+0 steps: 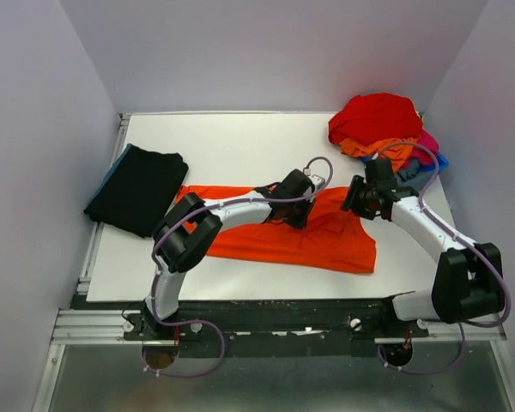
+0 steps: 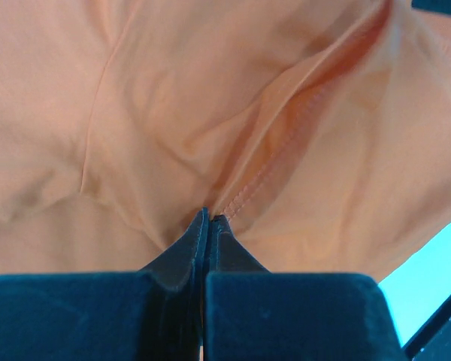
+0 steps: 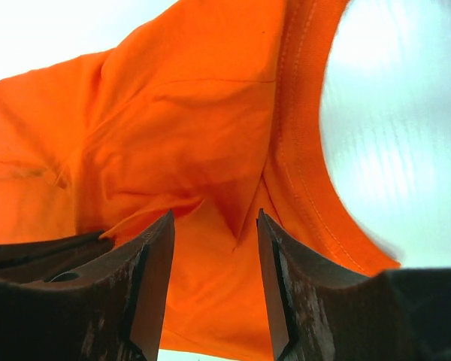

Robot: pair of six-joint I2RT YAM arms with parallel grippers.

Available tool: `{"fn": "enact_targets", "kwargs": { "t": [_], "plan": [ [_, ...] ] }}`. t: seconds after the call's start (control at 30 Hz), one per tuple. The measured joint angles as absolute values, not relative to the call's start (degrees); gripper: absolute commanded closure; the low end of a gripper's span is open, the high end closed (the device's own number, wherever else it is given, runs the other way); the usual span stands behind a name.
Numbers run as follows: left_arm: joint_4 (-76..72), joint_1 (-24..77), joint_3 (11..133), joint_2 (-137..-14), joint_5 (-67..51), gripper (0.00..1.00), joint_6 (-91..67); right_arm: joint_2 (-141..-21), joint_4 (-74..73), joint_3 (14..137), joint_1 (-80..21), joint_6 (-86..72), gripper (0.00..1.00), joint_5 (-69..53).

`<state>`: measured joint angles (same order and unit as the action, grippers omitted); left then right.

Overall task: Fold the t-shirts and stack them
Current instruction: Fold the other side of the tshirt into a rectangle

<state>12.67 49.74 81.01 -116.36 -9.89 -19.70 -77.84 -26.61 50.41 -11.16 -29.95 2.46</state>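
Note:
An orange t-shirt (image 1: 318, 240) lies spread across the middle of the white table. My left gripper (image 1: 293, 204) is down on its upper middle. In the left wrist view its jaws (image 2: 209, 218) are pressed together on a stitched fold of the orange t-shirt (image 2: 270, 135). My right gripper (image 1: 359, 199) is at the shirt's upper right edge. In the right wrist view it (image 3: 214, 226) is open, with a ridge of the orange t-shirt (image 3: 188, 128) between its fingers. A folded black t-shirt (image 1: 139, 189) lies at the table's left.
A pile of unfolded shirts, red (image 1: 376, 118) on top with orange, pink and blue below, sits at the back right corner. The white table (image 1: 240, 146) is enclosed by pale walls. A metal rail (image 1: 240, 319) runs along the near edge.

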Motion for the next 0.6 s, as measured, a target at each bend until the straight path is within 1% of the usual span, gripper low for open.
{"fn": "enact_targets", "kwargs": {
  "t": [0.2,0.4,0.5,0.6],
  "plan": [
    [13.15,49.91,76.07,-112.81,-10.24,1.0,-17.12,-82.96,-26.24,51.35,-11.14,-29.67,0.43,-1.02],
    [13.41,50.11,75.61,-110.87,-10.11,1.0,-14.63,-85.73,-25.45,53.56,-11.14,-28.75,0.48,-6.17],
    [13.91,50.28,75.61,-110.87,-9.89,0.99,-13.93,-84.9,-23.14,50.94,-11.14,-28.82,0.52,-10.15],
    [14.61,50.46,75.61,-110.87,-9.67,0.99,-13.19,-82.26,-20.51,43.7,-11.14,-29.54,0.58,-14.22]
  ]
}}
